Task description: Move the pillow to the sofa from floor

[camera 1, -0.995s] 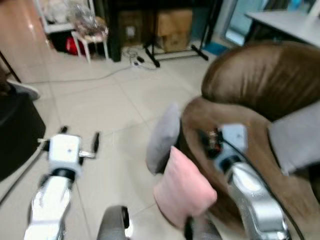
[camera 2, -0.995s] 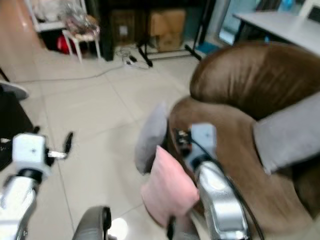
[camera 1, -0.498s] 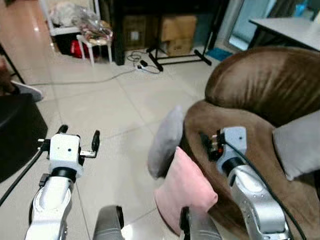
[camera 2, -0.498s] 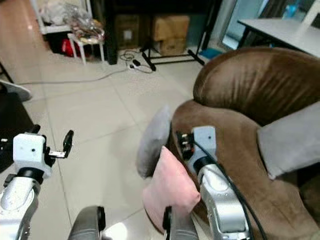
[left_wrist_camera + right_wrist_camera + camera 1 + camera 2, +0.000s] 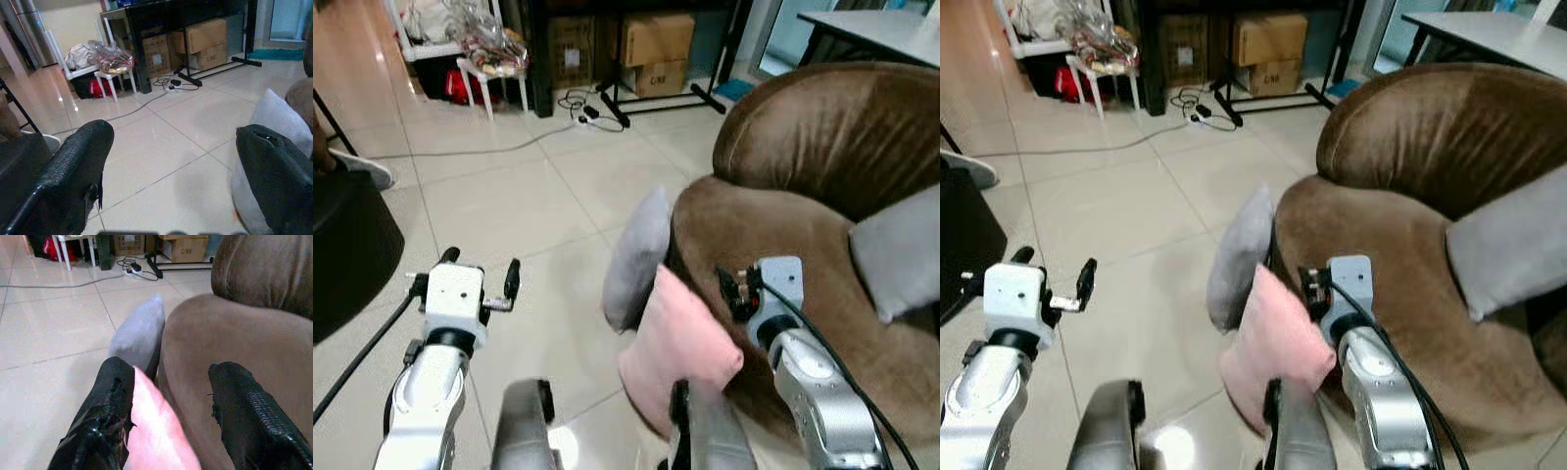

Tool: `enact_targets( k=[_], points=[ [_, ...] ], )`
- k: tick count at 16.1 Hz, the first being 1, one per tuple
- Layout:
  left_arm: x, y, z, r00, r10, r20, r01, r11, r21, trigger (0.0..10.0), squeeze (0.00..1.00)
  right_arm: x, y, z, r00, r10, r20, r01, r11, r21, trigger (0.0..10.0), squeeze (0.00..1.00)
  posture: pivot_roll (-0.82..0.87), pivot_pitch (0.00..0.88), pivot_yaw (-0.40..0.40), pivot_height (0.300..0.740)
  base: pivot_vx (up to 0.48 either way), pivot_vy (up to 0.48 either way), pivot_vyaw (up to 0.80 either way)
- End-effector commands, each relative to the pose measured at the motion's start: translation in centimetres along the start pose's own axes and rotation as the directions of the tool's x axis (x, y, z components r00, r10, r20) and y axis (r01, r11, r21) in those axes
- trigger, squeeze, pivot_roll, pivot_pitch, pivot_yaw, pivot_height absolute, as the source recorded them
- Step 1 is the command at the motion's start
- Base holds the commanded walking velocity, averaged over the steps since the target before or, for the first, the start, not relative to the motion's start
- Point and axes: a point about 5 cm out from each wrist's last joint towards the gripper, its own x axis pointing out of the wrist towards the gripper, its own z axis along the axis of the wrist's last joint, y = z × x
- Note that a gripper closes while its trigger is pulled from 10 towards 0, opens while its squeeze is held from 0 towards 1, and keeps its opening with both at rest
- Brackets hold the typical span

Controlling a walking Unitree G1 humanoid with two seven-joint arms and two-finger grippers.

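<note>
A pink pillow (image 5: 677,345) stands on the tiled floor, leaning against the side of the brown sofa's seat. A grey pillow (image 5: 636,262) leans on the same side just behind it. My right gripper (image 5: 171,369) is open and hovers over the pink pillow's (image 5: 156,431) upper edge, one finger (image 5: 105,406) beside it and the other over the sofa seat (image 5: 205,333). My left gripper (image 5: 173,132) is open above bare floor, to the left of both pillows, with nothing between its fingers.
Another grey pillow (image 5: 899,255) lies on the sofa seat. A black rounded object (image 5: 342,257) stands at the left, with a shoe (image 5: 360,168) behind it. A cable (image 5: 480,149), a white stool (image 5: 494,73), cardboard boxes (image 5: 656,49) and a black stand (image 5: 656,103) line the far side.
The camera has shifted and the picture has sharpened. My right gripper sits a little lower and closer to the pink pillow's top. The pillows have not moved.
</note>
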Motion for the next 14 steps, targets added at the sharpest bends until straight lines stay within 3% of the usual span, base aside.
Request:
enact_targets(
  k=[1, 5, 8, 10, 11, 12, 14],
  points=[
    [0.2, -0.1, -0.1, 1.0, -0.013, -0.004, 0.013, 1.0, 0.012, 10.0, 0.0, 0.3, -0.7, 0.2, 1.0, -0.013, 0.004, 0.013, 1.0, -0.003, 10.0, 0.0, -0.02, 0.0, -0.061, 0.512, 0.0, 0.0, 0.0],
    [0.8, -0.1, -0.3, 0.999, -0.038, -0.013, 0.038, 0.999, 0.02, 10.0, 0.0, 1.2, -0.2, 0.4, 1.0, 0.001, -0.004, -0.001, 1.0, -0.006, 10.0, 0.0, -0.03, 0.0, -0.037, 0.467, 0.0, 0.0, 0.0],
    [1.7, -0.3, -0.4, 0.998, -0.063, -0.012, 0.063, 0.998, 0.026, 10.0, 0.0, 1.9, 0.4, 0.1, 0.999, 0.026, -0.034, -0.028, 0.998, -0.065, 10.0, 0.0, -0.05, 0.0, -0.029, 0.442, 0.0, 0.0, 0.0],
    [2.0, -0.4, -0.3, 0.997, -0.077, -0.007, 0.078, 0.997, 0.027, 10.0, 0.0, 2.2, 0.4, -0.3, 0.998, 0.042, -0.048, -0.044, 0.999, -0.023, 10.0, 0.0, -0.06, 0.0, -0.025, 0.442, 0.0, 0.0, 0.0],
    [2.1, -0.4, -0.2, 0.996, -0.086, -0.006, 0.086, 0.996, 0.031, 10.0, 0.0, 2.3, 0.4, -0.4, 0.998, 0.046, -0.051, -0.047, 0.999, -0.016, 10.0, 0.25, -0.06, 0.0, -0.023, 0.442, 0.0, 0.0, 0.0],
    [2.2, -0.4, -0.3, 0.995, -0.095, -0.005, 0.095, 0.995, 0.034, 10.0, 0.0, 2.5, 0.4, -0.4, 0.997, 0.054, -0.049, -0.054, 0.999, -0.004, 10.0, 1.0, -0.07, 0.0, -0.025, 0.442, 0.0, 0.0, 0.0],
    [2.3, -0.4, -0.3, 0.994, -0.111, -0.002, 0.111, 0.993, 0.039, 10.0, 0.0, 2.9, 0.3, -0.3, 0.998, 0.056, -0.038, -0.055, 0.998, 0.017, 10.0, 1.0, -0.06, 0.0, -0.033, 0.442, 0.0, 0.0, 0.0]
  ],
)
